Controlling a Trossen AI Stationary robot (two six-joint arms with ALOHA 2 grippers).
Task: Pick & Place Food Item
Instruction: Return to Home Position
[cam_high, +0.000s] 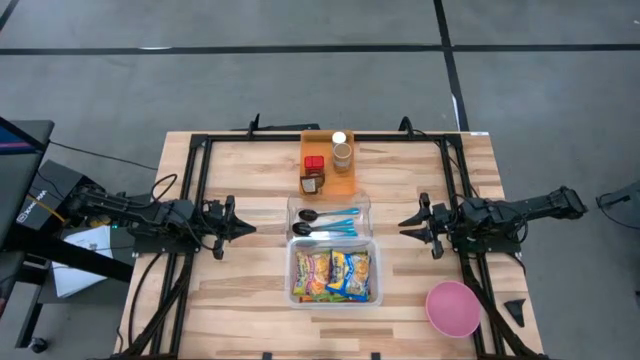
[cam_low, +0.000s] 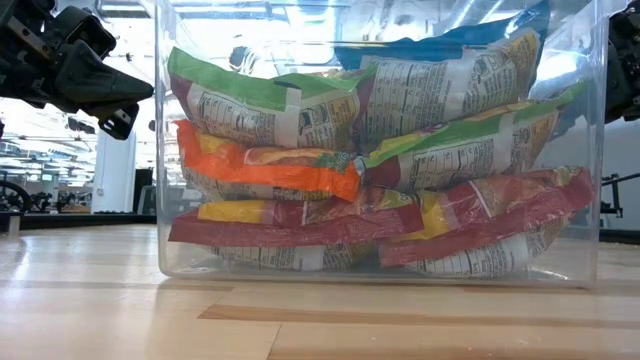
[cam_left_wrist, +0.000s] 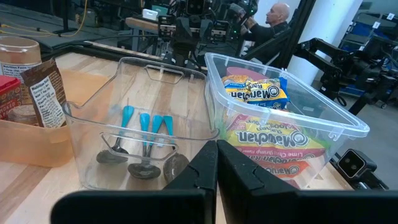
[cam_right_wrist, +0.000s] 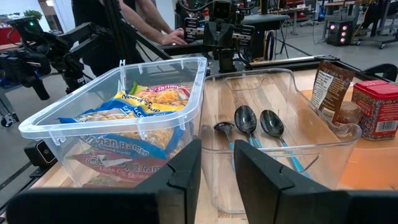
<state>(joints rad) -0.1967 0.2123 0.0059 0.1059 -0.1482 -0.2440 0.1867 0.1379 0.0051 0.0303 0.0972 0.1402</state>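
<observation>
Stacked colourful noodle packs (cam_high: 333, 275) lying inside the clear rectangular plastic bin (cam_high: 290, 272) at the middle of the wooden desk (cam_high: 230, 300). Left end effector (cam_high: 245, 228) hovering beside the bins, fingers pressed together, holding nothing. Right end effector (cam_high: 405, 222) hovering opposite, fingers slightly parted, empty.

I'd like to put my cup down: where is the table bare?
Bare wood: left of the noodle bin, right of the orange bin. Crowded: the spoon bin between left tool and right tool.
</observation>
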